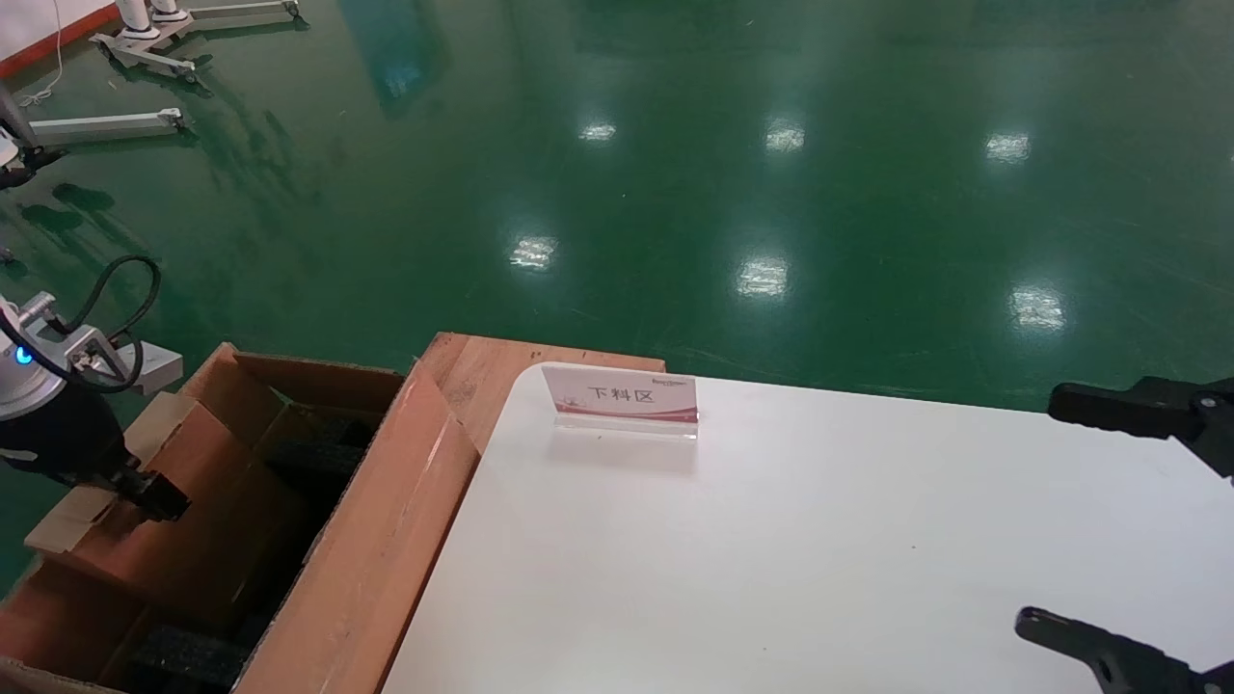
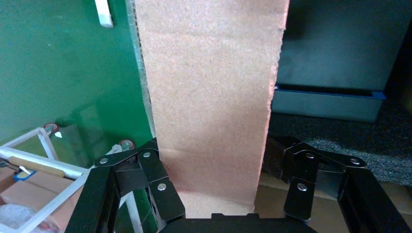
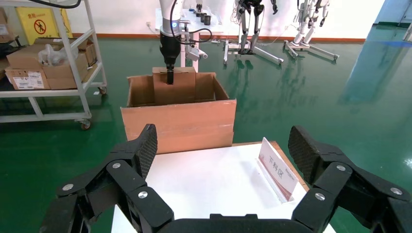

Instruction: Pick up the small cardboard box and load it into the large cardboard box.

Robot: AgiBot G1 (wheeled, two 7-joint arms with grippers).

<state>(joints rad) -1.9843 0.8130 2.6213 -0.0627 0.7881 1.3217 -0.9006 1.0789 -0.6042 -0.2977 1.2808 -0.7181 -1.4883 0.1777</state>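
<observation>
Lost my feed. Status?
Left claw shut on small cardboard box, inside large cardboard box. Right claw open over table. Nothing blocking.

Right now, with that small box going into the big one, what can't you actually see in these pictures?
- Head view: big box bottom, hidden by small box and dark shadow.
- Left wrist view: small box fills the middle of the frame; whether left gripper pinches it, hidden.
- Head view: right gripper cut off by the edge.
- Sign small print: too small.

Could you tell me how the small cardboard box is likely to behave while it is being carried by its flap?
The left gripper pinches only a flap of the small cardboard box, so that flap will probably bend. The box seems light, hanging from one grip. It may swing or tilt over the large cardboard box.
</observation>
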